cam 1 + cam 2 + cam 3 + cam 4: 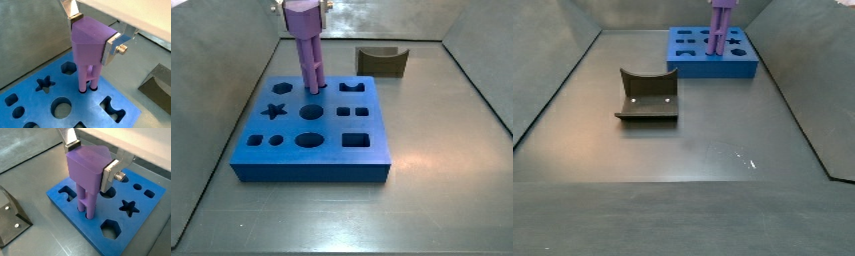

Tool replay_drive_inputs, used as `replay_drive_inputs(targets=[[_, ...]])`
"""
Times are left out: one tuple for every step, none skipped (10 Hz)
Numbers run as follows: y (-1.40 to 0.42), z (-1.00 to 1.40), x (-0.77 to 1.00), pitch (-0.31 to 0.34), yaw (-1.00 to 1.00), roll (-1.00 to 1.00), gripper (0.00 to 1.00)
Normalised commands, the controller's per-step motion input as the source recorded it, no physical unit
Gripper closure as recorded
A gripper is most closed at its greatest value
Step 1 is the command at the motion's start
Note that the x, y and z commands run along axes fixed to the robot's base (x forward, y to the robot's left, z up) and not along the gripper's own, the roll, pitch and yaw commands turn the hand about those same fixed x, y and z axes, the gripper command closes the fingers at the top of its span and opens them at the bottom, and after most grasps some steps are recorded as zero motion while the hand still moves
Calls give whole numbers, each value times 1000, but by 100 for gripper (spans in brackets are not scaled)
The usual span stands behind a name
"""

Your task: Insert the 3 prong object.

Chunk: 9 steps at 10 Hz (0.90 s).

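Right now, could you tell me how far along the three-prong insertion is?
Done: the gripper has grasped the purple three-prong piece and carried it upright over the blue block. In hand: the prong tips are entering their holes. Left: pushing it fully down and releasing. The fixture stands apart.

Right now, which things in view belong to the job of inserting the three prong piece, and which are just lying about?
Part of the job:
purple three prong piece, held upright with its prongs at the board
blue board with shaped holes
gripper, above the board, shut on the piece

Just lying about:
fixture, standing apart from the board on the floor
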Motion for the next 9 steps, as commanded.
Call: replay_drive_inputs(targets=[[0, -214, 180, 0, -57, -77, 100], [0, -269, 217, 16, -91, -70, 100], [0, -377, 143, 0, -117, -107, 100], [60, -611, 3, 0, -114, -133, 100], [89, -651, 0, 0, -120, -104, 100], [86, -529, 23, 0, -123, -74, 100], [91, -323, 91, 0, -86, -64, 100], [31, 0, 0, 0, -14, -46, 100], [0, 0, 0, 0, 0, 0, 100]])
